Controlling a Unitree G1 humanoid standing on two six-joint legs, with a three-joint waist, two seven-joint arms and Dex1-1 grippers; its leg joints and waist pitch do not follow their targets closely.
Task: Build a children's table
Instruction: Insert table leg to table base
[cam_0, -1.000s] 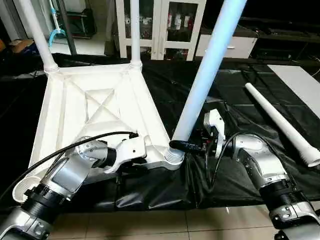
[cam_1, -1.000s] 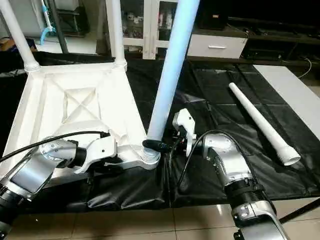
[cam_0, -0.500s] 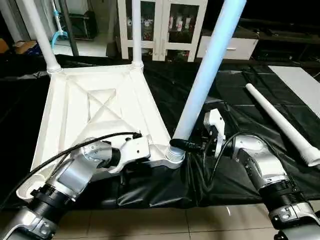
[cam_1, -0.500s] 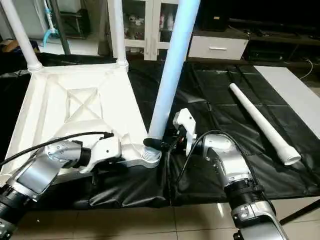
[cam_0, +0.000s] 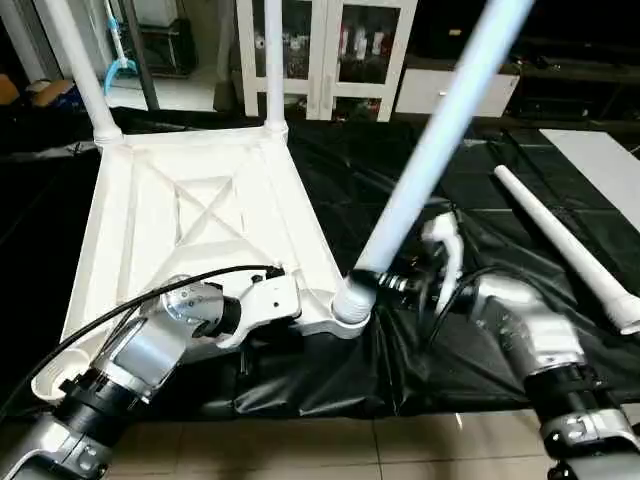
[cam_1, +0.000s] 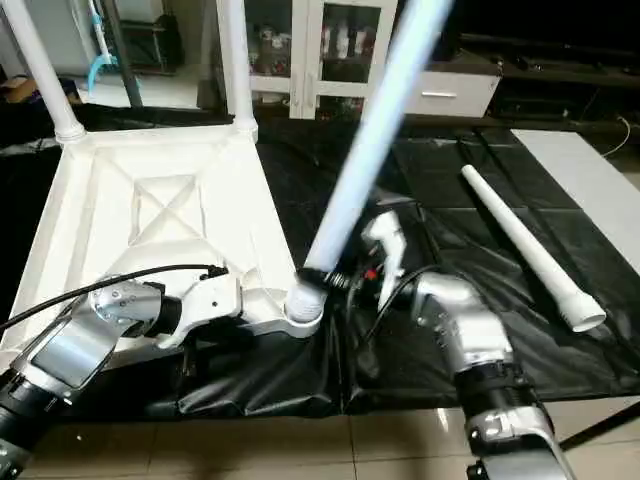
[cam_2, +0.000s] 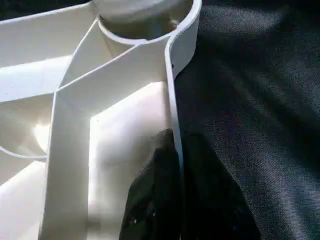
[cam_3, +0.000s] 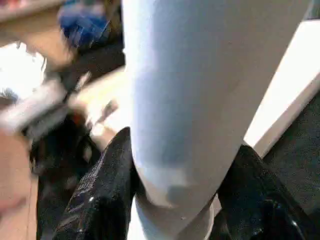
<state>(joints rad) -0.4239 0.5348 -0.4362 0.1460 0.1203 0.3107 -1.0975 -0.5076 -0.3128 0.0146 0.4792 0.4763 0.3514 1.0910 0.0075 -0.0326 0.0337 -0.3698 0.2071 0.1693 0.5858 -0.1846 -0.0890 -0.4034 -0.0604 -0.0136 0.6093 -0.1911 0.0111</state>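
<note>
- Left eye view: I saw the table top (cam_0: 190, 225) lying underside up on the black sheet (cam_0: 470, 190), toward its left edge, two legs (cam_0: 272, 60) standing at its far corners.
- My left gripper (cam_2: 175, 200) was pinched together on the top's near rim, one finger (cam_2: 150, 195) inside, the other outside.
- My right gripper (cam_3: 175, 185) clamped the tilted leg (cam_0: 440, 130) just above its threaded end, at the near right corner socket (cam_0: 345, 312).
- A fourth leg (cam_0: 565, 245) lay on the sheet near its right edge.
</note>
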